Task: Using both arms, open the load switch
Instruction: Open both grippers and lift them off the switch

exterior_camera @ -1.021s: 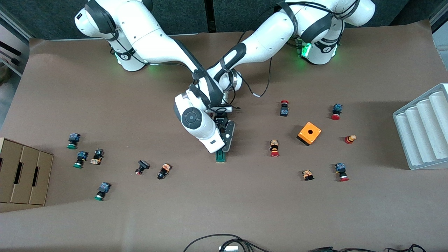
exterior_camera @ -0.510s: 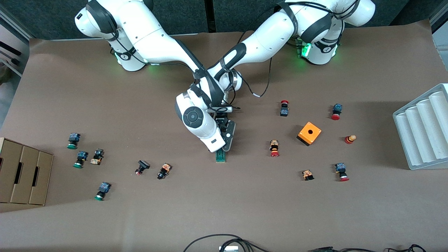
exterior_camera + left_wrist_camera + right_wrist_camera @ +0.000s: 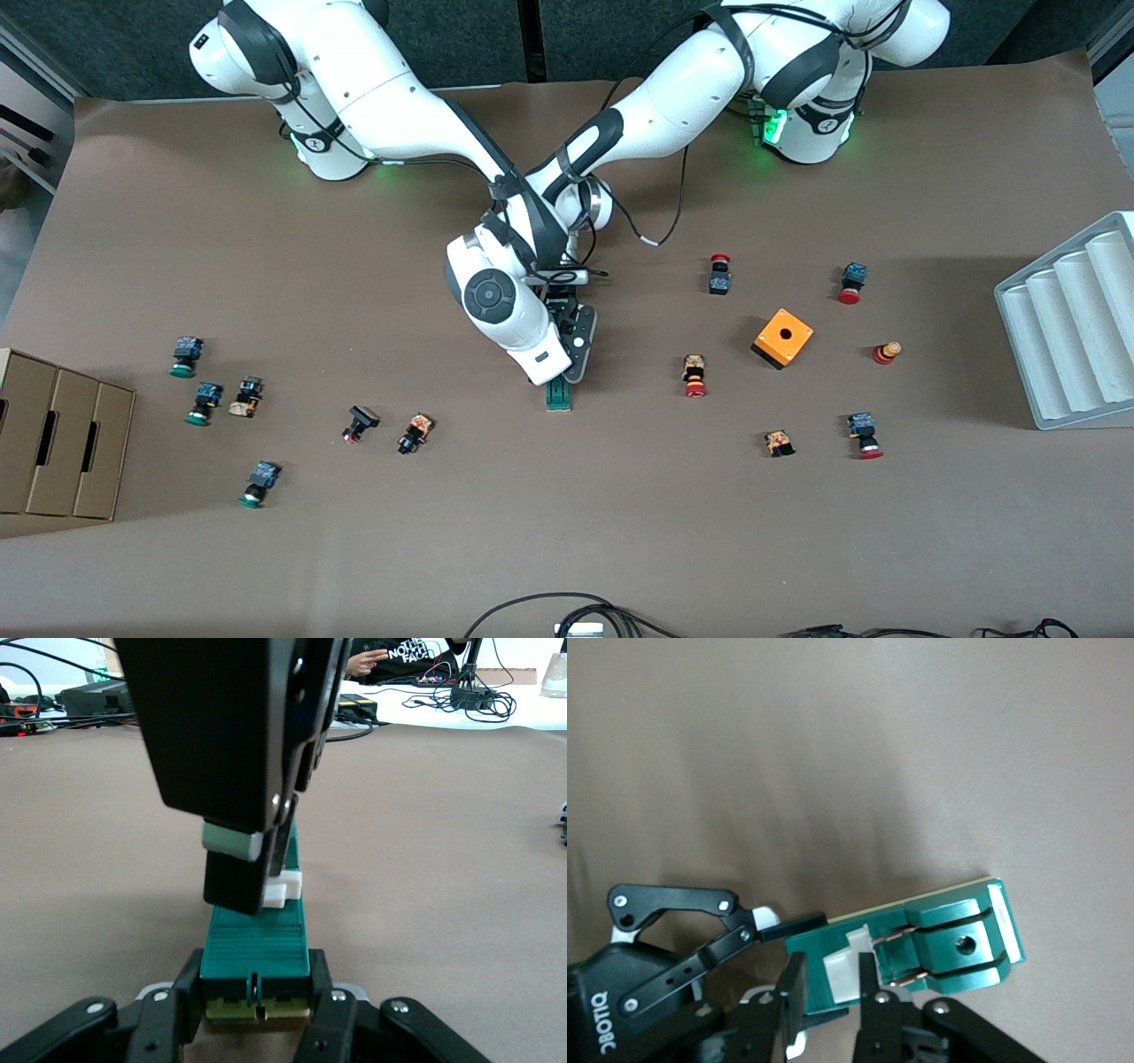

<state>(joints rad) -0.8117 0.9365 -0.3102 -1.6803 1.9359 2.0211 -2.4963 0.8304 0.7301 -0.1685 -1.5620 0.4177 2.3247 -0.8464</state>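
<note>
**Mia:** What do you see at the right arm's end of the table (image 3: 567, 532)?

**Ben:** A cardboard box (image 3: 62, 443), and little green buttons (image 3: 205, 402) near it.

**Mia:** Where is the load switch (image 3: 558, 395)?

**Ben:** It lies flat in the middle of the table, and both arms reach down to it.

**Mia:** What is the right gripper (image 3: 830, 988) doing?

**Ben:** It is down at the white tab (image 3: 840, 973). I can't tell if it pinches the tab or not.

**Mia:** And the left gripper (image 3: 257, 997)?

**Ben:** It squeezes the switch's end farther from the front camera.

**Mia:** What comes next?

**Ben:** An orange cube (image 3: 783, 338), then a grey tray (image 3: 1072, 328) at the left arm's end.
</note>
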